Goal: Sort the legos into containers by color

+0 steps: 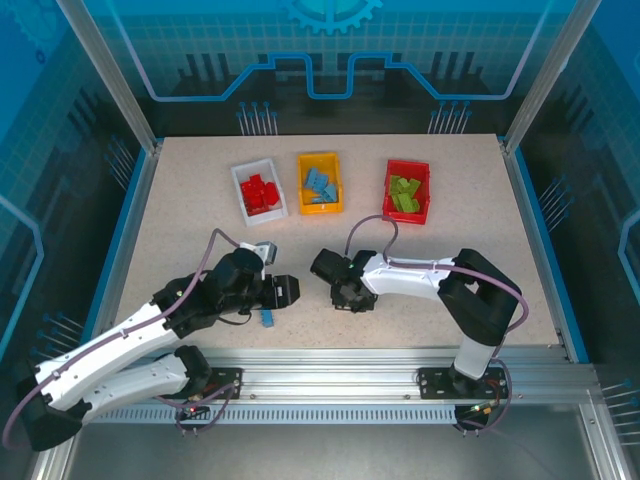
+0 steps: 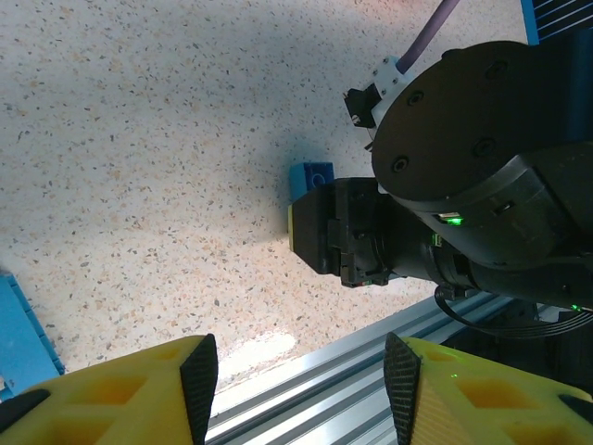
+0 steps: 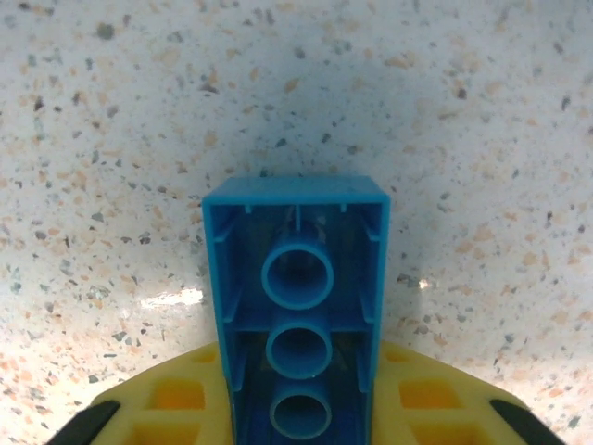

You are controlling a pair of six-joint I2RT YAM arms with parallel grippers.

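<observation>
Most of the sorting looks done: the white bin (image 1: 238, 190) holds red bricks (image 1: 260, 192), the yellow bin (image 1: 318, 157) holds blue bricks (image 1: 320, 183), and the red bin (image 1: 408, 164) holds green bricks (image 1: 405, 193). Two pieces appear unsorted. The right gripper (image 1: 335, 275) has its jaws clamped on a blue brick (image 3: 296, 278), hollow underside toward its camera, low over the counter (image 1: 190, 180) near the front middle. A second blue brick (image 1: 268, 318) lies on the counter just beside the left gripper (image 2: 301, 375), whose jaws stand apart with nothing between them. By colour, both should go to the yellow bin, which is well apart from them at the back.
</observation>
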